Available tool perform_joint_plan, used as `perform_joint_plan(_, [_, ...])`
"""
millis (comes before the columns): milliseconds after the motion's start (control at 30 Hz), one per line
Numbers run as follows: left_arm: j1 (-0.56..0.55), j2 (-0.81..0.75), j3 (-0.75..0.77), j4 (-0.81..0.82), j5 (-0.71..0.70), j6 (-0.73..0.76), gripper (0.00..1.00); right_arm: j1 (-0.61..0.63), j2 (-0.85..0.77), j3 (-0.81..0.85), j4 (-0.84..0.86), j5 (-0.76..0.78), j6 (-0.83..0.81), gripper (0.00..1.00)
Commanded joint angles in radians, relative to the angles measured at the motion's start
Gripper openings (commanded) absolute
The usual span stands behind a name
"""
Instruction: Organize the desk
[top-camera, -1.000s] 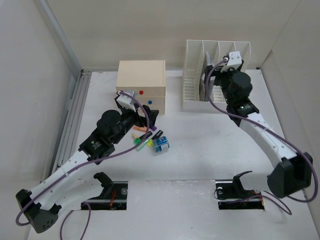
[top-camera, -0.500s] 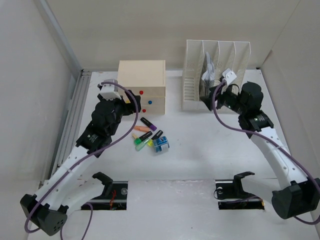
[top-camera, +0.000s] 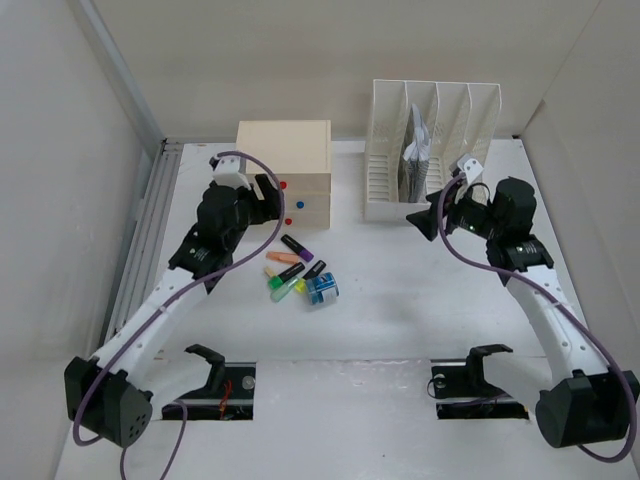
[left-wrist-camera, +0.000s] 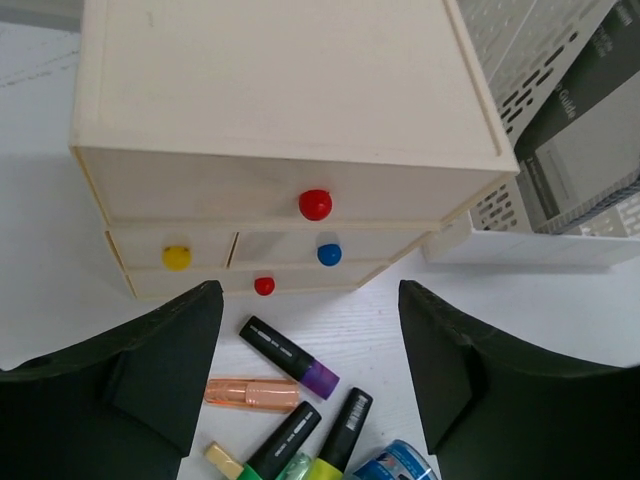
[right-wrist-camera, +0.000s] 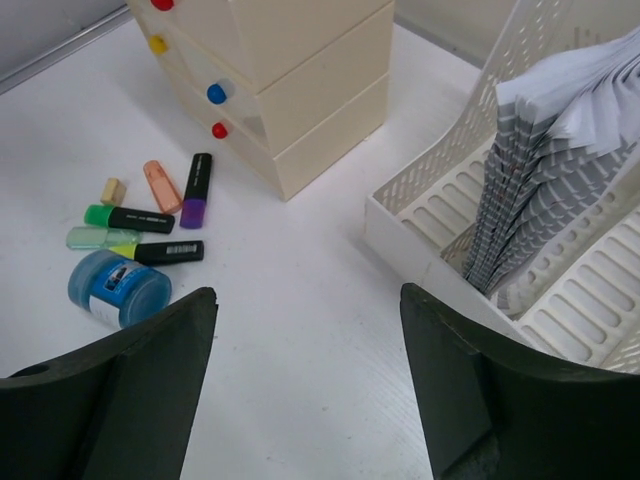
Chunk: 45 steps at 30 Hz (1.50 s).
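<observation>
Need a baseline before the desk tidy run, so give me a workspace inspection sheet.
Surface: white desk, no spills seen.
Job's things: drawer box at the back, drawers look shut; file rack beside it, holding booklets in one slot.
Clutter: loose markers and a blue roll lying in front of the drawer box.
Grippers: left gripper open and empty, facing the drawer box; right gripper open and empty, near the file rack.
Cables: purple cables loop along both arms, not snagged on any item.
Surroundings: white walls, grey rail on the left edge.
</observation>
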Motion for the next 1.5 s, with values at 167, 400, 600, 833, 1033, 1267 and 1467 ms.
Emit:
perform_joint_plan(167, [0.017, 0.143, 0.055, 0.117, 0.123, 0.002, 0.69, -0.003, 0.007, 0.027, 0.037, -0.034, 0.024, 0.74])
perform_joint_plan(400, [0.027, 0.210, 0.078, 0.151, 0.123, 0.002, 0.66, -0.012, -0.030, 0.027, 0.037, 0.000, 0.024, 0.63])
perform_joint_plan(600, [0.027, 0.275, 0.111, 0.151, 0.102, 0.002, 0.60, -0.012, -0.019, 0.027, 0.037, 0.018, 0.043, 0.60])
perform_joint_plan(833, [0.017, 0.295, 0.134, 0.151, 0.047, 0.002, 0.55, -0.012, -0.019, 0.036, 0.037, 0.028, 0.052, 0.60])
perform_joint_plan(1033, [0.008, 0.285, 0.123, 0.142, 0.024, 0.002, 0.53, -0.012, -0.029, 0.036, 0.037, 0.037, 0.061, 0.60])
perform_joint_plan(1267, [0.008, 0.305, 0.123, 0.132, -0.007, 0.002, 0.48, -0.012, -0.038, 0.036, 0.037, 0.037, 0.070, 0.60])
perform_joint_plan(1467, [0.008, 0.336, 0.146, 0.132, -0.027, 0.002, 0.43, -0.012, -0.038, 0.036, 0.037, 0.028, 0.070, 0.60])
